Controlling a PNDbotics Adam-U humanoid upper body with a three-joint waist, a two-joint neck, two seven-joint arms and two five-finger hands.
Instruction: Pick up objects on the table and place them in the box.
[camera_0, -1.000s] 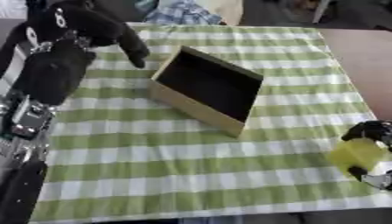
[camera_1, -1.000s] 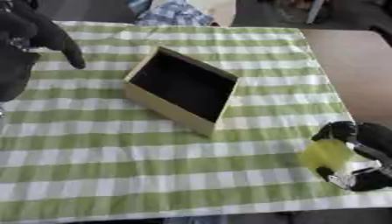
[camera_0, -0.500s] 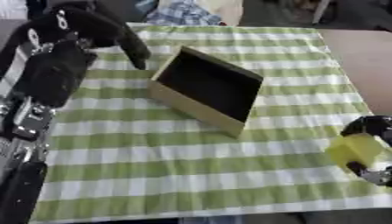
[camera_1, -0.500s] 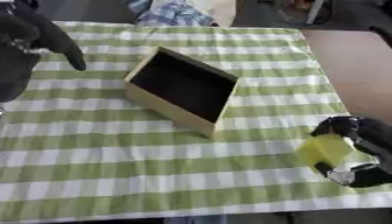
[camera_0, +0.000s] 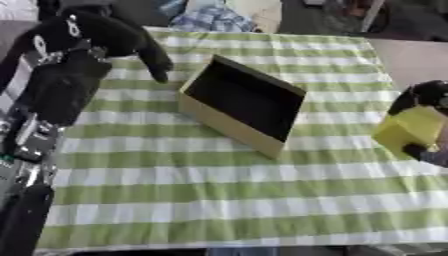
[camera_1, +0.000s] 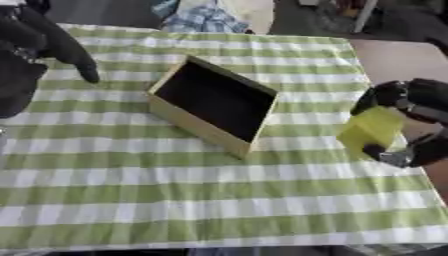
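Right hand clamped on yellow block, right of box.
Looks light, stiff; hold opposite flat faces. Left hand relaxed, empty.

We see a table under a green-and-white checked cloth — on it, an open tan cardboard box.

A matt green-and-white checked cloth covers the desk. The box looks like plain tan cardboard — dark and dull inside. The yellow block appears smooth, matt.
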